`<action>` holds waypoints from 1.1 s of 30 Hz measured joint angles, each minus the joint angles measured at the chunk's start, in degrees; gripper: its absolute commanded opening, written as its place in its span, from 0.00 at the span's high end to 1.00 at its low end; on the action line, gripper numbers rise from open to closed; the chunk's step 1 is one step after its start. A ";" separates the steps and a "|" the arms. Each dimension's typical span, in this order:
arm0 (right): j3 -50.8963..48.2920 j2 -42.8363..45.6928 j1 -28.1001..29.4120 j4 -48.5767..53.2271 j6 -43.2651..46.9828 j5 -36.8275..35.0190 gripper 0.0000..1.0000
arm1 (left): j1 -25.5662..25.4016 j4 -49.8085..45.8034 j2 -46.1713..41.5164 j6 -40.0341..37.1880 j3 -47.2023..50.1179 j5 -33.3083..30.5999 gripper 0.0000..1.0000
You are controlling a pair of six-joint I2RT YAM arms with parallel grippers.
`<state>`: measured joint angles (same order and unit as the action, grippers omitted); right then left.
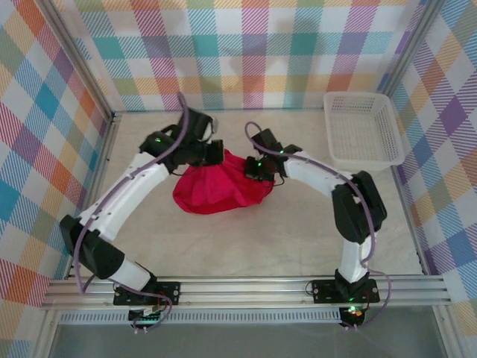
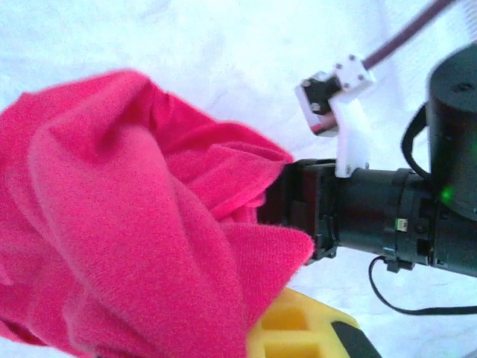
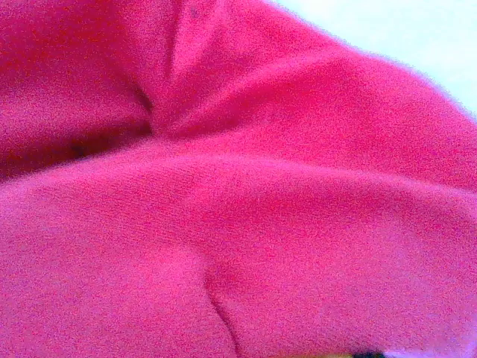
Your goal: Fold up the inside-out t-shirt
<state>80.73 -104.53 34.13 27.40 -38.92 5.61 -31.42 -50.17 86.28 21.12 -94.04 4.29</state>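
Observation:
The inside-out t-shirt (image 1: 220,188) is a bright red bunch in the middle of the table, sagging like a pouch between my two grippers. My left gripper (image 1: 214,155) is shut on its upper left edge and my right gripper (image 1: 258,167) on its upper right edge, close together. In the left wrist view the red cloth (image 2: 112,224) drapes over my yellow finger (image 2: 298,324), and the right gripper's black fingers (image 2: 294,201) bite into a fold just beyond. Red fabric (image 3: 238,186) in soft folds hides the right gripper's own fingers in the right wrist view.
A white plastic mesh basket (image 1: 363,130) stands at the back right corner. Plaid walls (image 1: 246,45) close in the back and both sides, and an aluminium rail (image 1: 246,287) runs along the near edge. Bare tabletop (image 1: 246,246) lies in front of the shirt.

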 measured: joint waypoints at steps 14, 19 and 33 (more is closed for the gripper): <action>-0.35 27.89 -8.39 8.04 3.87 2.62 1.00 | 11.26 4.50 -4.44 1.70 3.91 16.61 1.00; -6.43 18.73 -10.73 4.48 1.46 7.21 1.00 | 9.38 11.41 -4.68 3.58 16.41 16.98 1.00; -15.67 22.12 -6.99 8.59 1.79 1.46 0.34 | -8.92 29.75 -16.00 2.78 42.25 13.53 1.00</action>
<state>65.06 -82.41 27.14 35.99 -37.12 7.07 -40.34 -20.43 70.28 23.90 -51.79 17.82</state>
